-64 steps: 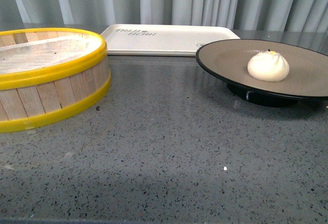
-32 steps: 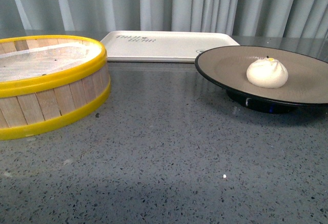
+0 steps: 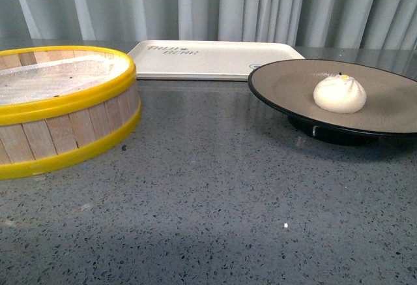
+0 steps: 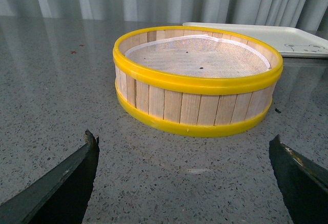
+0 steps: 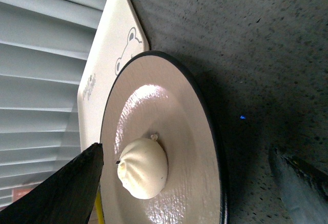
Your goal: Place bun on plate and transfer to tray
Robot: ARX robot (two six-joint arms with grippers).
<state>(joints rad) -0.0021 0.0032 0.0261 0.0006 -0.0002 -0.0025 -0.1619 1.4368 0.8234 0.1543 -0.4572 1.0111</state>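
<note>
sitting on the plate (image 3: 287, 79) just beside the tray (image 3: 215, 57), the bun (image 3: 339, 94) awaits transfer, so the right gripper (image 5: 185, 152) hangs with jaws wide apart facing the plate, seemingly to take it, while the left gripper (image 4: 183, 147), likewise apart and empty, faces the steamer basket (image 4: 197, 101).

Soft even light; glare on plate (image 5: 171, 131); focus sharp.

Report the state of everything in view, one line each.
tray: flat on the countertop, nothing seen on it.
plate: foot on the countertop, not yet on the tray.
bun: upright on the plate, not gripped.
steamer basket: lidless, only its liner inside.
left end effector: open, holding nothing.
right end effector: open, holding nothing.
</note>
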